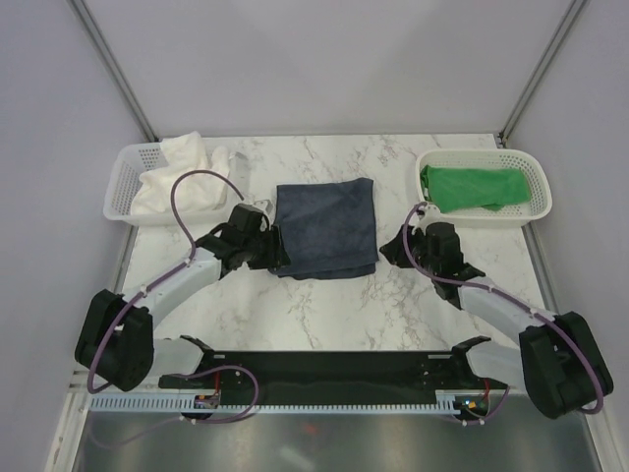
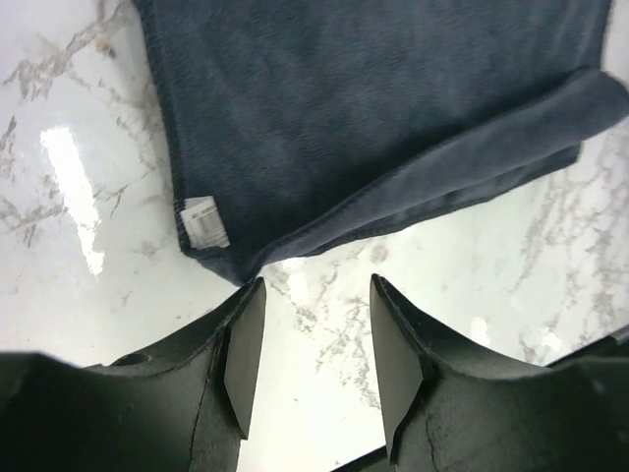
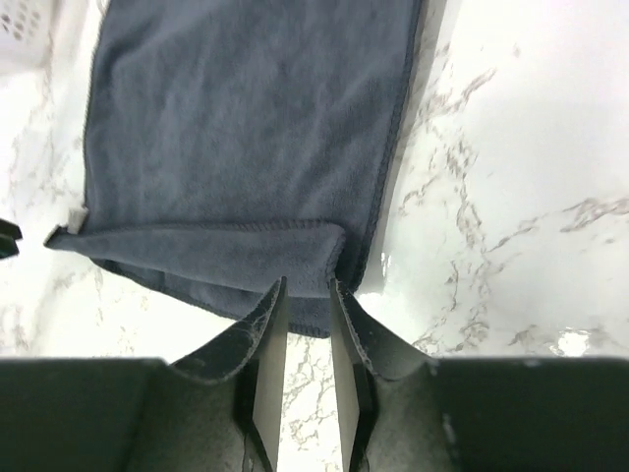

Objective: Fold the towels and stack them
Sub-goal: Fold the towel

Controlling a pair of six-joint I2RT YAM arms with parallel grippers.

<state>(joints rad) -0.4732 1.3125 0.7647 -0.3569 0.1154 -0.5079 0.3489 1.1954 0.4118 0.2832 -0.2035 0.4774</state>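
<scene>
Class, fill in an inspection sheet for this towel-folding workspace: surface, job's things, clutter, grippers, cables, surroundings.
Surface: marble-patterned table, glossy, with glare patches.
Job's things: navy towel folded at centre; green towel in right basket; cream towel heaped in left basket.
Clutter: nothing seen.
Grippers: left gripper jaws apart, empty, beside the navy towel's corner; right gripper jaws narrowly apart at its edge.
Cables: purple cables loop over both arms.
Surroundings: plain pale walls.

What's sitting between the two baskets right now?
The navy towel, folded on the table, lies between the left basket and right basket; the top view shows it.
</scene>
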